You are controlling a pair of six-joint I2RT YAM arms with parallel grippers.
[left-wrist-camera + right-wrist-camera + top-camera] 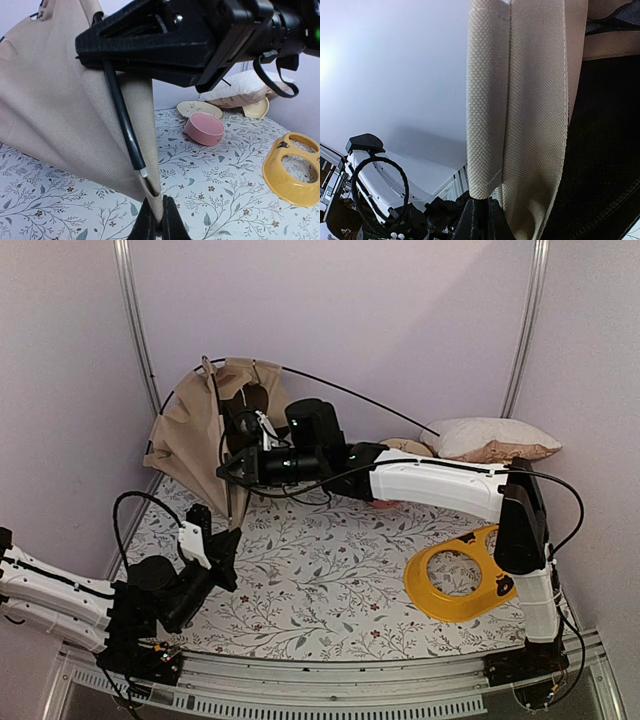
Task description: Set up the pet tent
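The tan pet tent (190, 435) stands half collapsed at the back left, with a thin black pole (340, 392) arching out to the right. My right gripper (222, 471) reaches across and is shut on another black pole that runs down the tent's front edge. In the left wrist view this pole (125, 130) ends just short of the tent (55, 100) corner pocket. My left gripper (160, 222) is shut on that fabric corner well above the mat; it also shows in the top view (228, 533). The right wrist view shows the tent's tan sleeve (520, 100), its dark lining (605, 150) and my right gripper (481, 212) shut.
A floral mat (330, 570) covers the table. A yellow ring-shaped stand (460, 575) lies at the right. A beige pillow (490, 438) rests at the back right. A pink bowl (204, 128) and a beige dish (199, 107) sit behind the right arm. Walls close in on three sides.
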